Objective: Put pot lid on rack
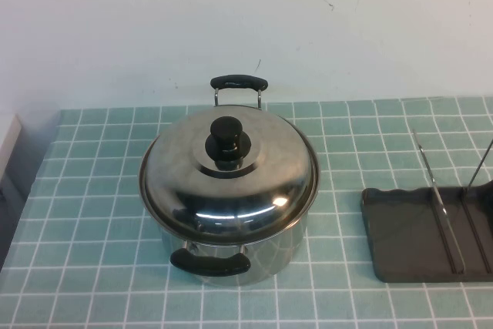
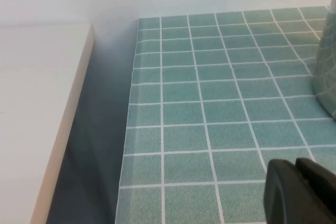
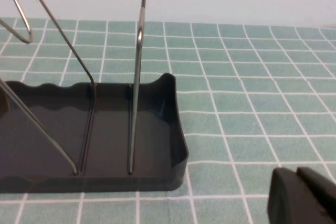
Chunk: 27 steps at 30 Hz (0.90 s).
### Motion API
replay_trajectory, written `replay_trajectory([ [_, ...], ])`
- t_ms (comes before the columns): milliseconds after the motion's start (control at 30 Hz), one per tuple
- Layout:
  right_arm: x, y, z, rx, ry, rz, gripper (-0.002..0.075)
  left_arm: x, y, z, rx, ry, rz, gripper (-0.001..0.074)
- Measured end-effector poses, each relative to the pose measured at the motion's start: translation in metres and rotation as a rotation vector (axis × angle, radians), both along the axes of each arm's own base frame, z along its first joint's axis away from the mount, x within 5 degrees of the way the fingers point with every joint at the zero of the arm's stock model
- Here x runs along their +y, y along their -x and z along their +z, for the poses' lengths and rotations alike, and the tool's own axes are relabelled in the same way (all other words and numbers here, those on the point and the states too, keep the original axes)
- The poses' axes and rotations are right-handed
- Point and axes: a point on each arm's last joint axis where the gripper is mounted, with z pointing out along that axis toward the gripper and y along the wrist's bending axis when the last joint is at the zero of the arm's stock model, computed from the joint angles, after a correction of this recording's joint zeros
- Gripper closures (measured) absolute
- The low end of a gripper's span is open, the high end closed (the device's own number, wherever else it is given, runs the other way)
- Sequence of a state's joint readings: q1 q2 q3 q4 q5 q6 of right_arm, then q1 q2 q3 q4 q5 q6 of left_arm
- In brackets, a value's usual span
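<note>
The shiny domed pot lid point(image 1: 254, 179) with its black knob point(image 1: 226, 142) sits on the steel pot point(image 1: 231, 256) in the middle of the table. The dark grey rack point(image 1: 420, 240) with upright wire dividers point(image 1: 441, 202) stands at the right edge; it also shows in the right wrist view point(image 3: 105, 135). My left gripper point(image 2: 302, 192) is shut and empty, low over the tiles left of the pot, whose wall point(image 2: 328, 66) shows at that view's edge. My right gripper point(image 3: 304, 195) is shut and empty beside the rack. A bit of my right gripper shows at the right edge of the high view.
The table is covered by a teal tiled mat point(image 1: 100, 213). A white ledge point(image 2: 37, 108) runs beside the mat's left edge, with a gap between them. A pale wall point(image 1: 246, 21) stands behind the table.
</note>
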<state>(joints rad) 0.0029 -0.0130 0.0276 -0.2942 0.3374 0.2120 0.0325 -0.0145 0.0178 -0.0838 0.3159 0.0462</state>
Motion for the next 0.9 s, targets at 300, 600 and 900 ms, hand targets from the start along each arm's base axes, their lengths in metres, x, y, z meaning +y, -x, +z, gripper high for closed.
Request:
replay_trajectory([
  [300, 0.0, 0.0, 0.0, 0.0, 0.0, 0.0, 0.0729, -0.0003, -0.001, 0.0031, -0.041, 0.02, 0.002, 0.0738],
  [600, 0.0, 0.0, 0.0, 0.0, 0.0, 0.0, 0.0729, -0.0018, -0.0014, 0.0051, -0.063, 0.087, 0.0, 0.0738],
  [900, 0.0, 0.0, 0.0, 0.0, 0.0, 0.0, 0.0729, -0.0018, -0.0013, 0.0044, -0.055, 0.084, 0.0, 0.0738],
])
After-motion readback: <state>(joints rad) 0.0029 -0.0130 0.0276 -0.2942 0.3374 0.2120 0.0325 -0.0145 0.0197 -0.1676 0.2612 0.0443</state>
